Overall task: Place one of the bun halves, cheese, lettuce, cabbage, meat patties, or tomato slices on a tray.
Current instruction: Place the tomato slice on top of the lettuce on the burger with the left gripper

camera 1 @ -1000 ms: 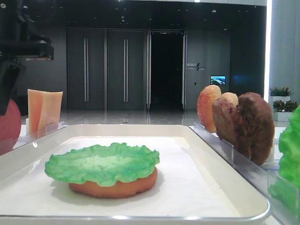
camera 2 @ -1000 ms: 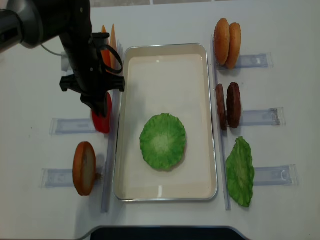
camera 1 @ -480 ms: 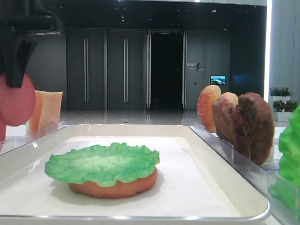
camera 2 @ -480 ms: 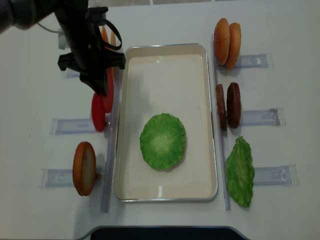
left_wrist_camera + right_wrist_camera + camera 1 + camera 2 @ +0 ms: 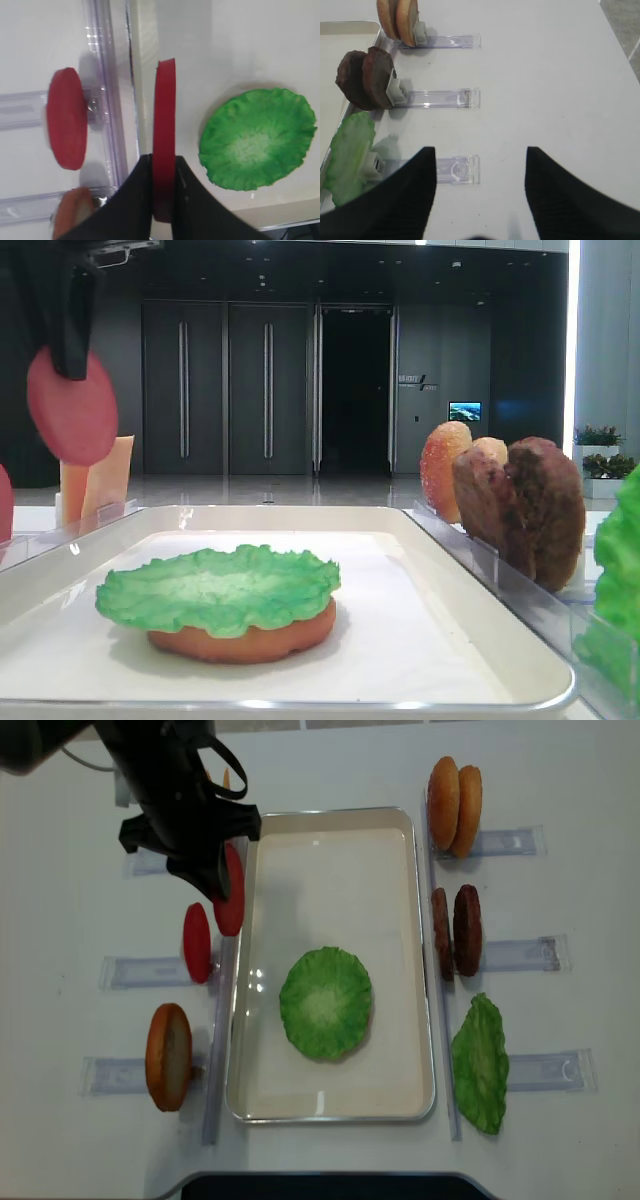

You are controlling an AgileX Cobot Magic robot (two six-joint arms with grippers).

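Tray (image 5: 424, 960) of white, largest thing on the table, carries a lettuce leaf (image 5: 325, 1002) on a bun half (image 5: 245, 640). Above its left rim the left gripper (image 5: 210, 882) pinches one tomato slice (image 5: 230, 890) edge-up in the air, and a second tomato slice (image 5: 197, 942) stands in its clear holder (image 5: 135, 971) just outside. Right gripper (image 5: 480, 195) fingers are spread, holding nothing.

Tomato slice (image 5: 229, 890) upright above tray (image 5: 330, 1113) edge

Two tomato slices (image 5: 213, 915), two meat patties (image 5: 455, 931), two lettuce (image 5: 325, 1003) leaves.
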